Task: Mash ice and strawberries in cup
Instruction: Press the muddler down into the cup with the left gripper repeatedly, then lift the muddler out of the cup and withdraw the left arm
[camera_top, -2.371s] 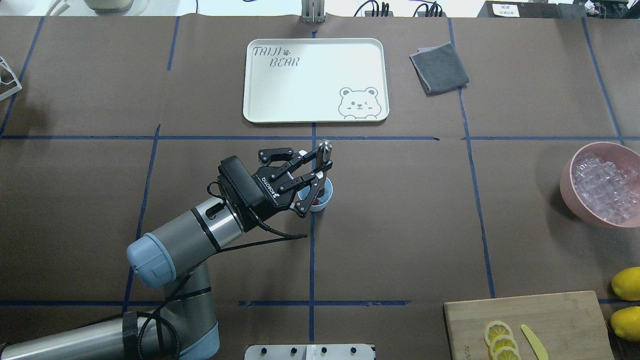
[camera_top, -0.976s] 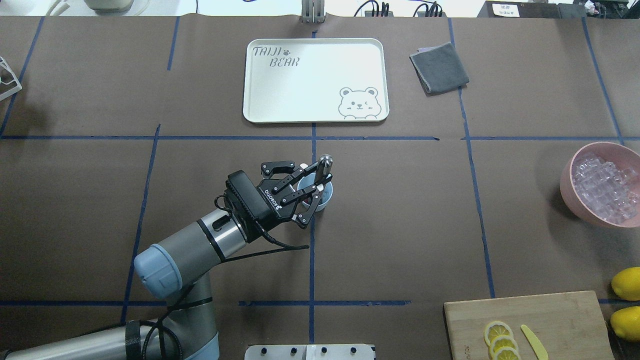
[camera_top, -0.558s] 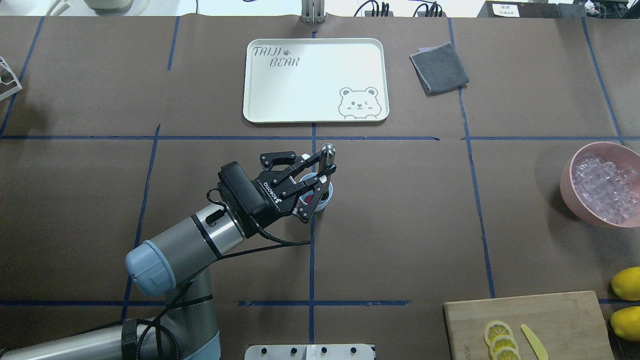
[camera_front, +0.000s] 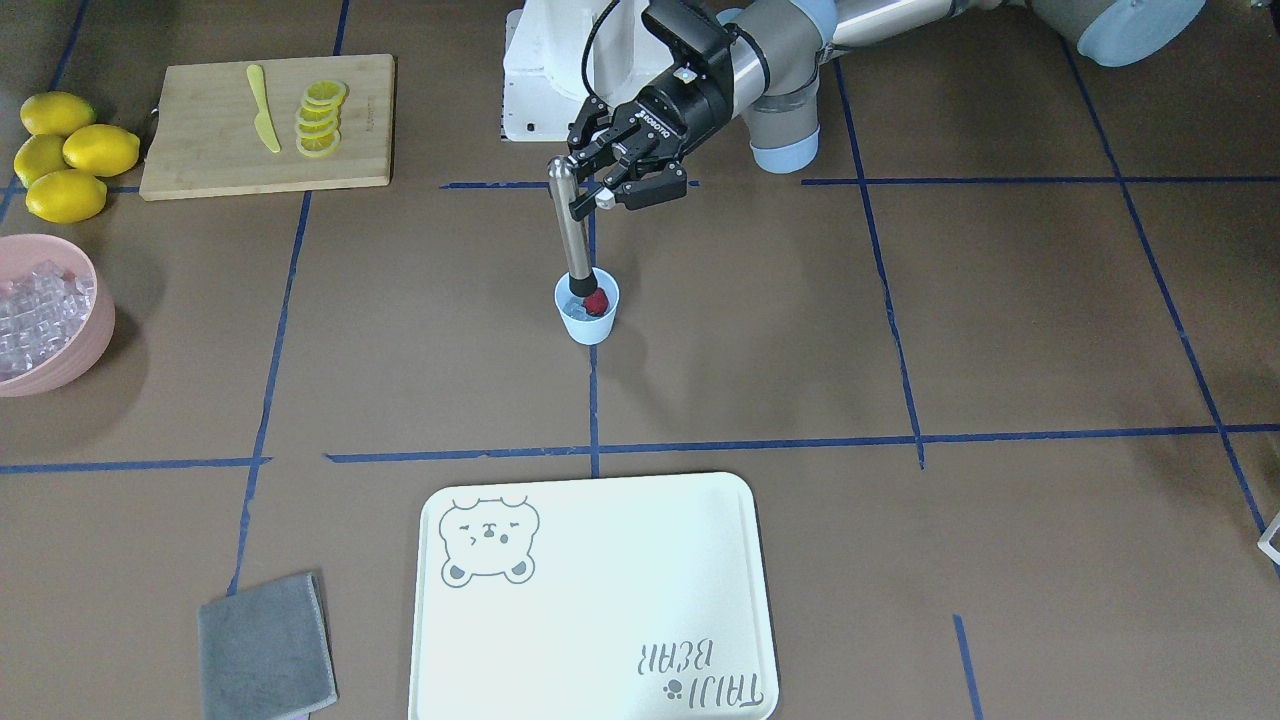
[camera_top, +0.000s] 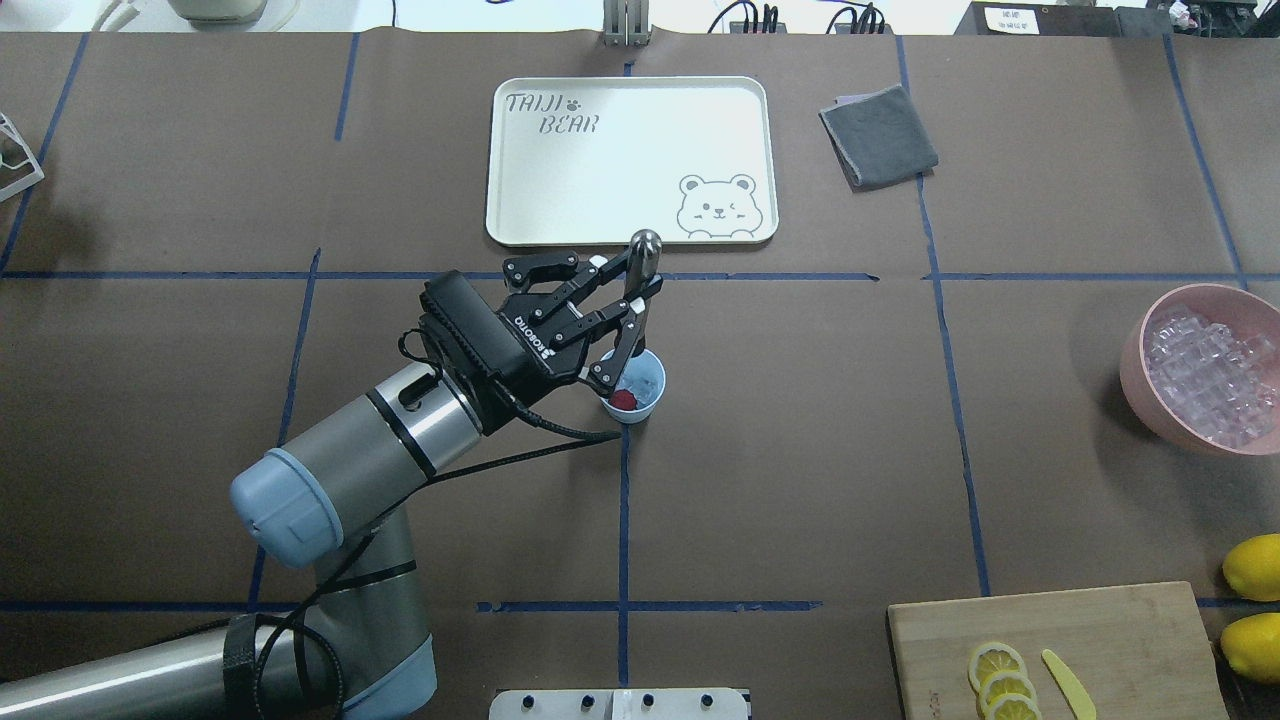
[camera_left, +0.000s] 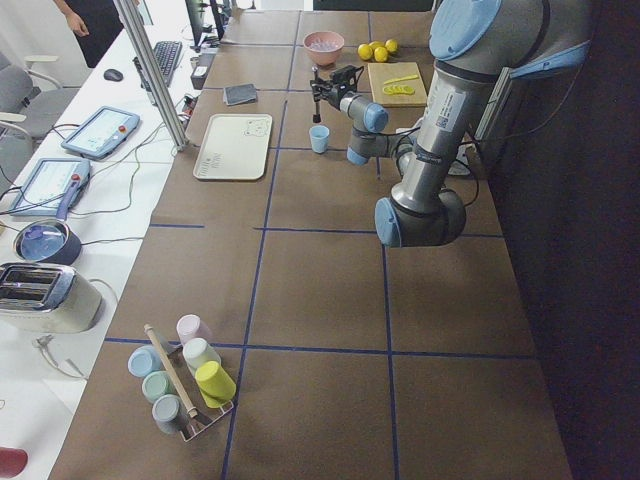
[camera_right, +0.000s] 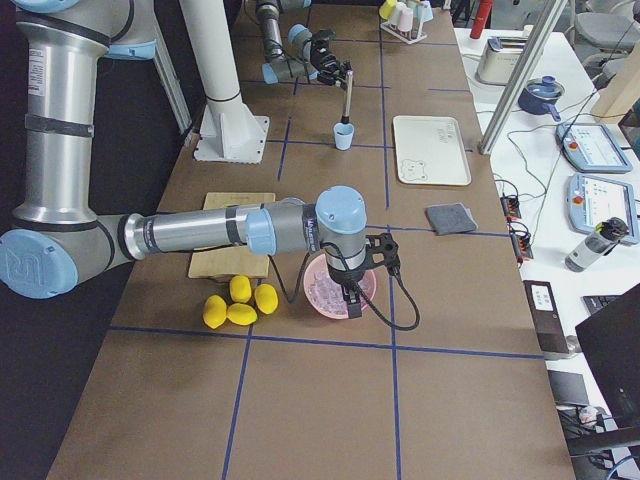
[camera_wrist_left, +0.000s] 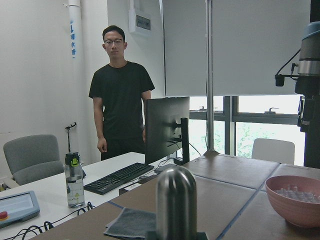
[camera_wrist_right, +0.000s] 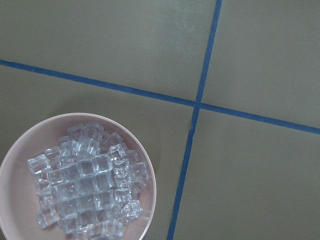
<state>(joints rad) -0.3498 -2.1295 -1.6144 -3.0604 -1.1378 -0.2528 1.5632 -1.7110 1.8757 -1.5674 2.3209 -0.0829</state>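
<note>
Your left gripper (camera_front: 590, 198) is clamping the muddler (camera_front: 573, 235) near upright, for pressing straight down. The strawberry (camera_top: 622, 399) is sitting at the cup's (camera_top: 652, 385) seven o'clock

Bear-print tray (camera_top: 630, 160) sits on the far side, with a folded gray cloth (camera_top: 878, 135) just beside it. The wooden cutting board (camera_top: 1100, 640) holds lemon slices (camera_top: 1000, 682) and a yellow knife (camera_top: 1068, 685). Whole lemons (camera_front: 100, 150) sit alongside, and there's a pink bowl (camera_front: 70, 360) nearby.
</note>
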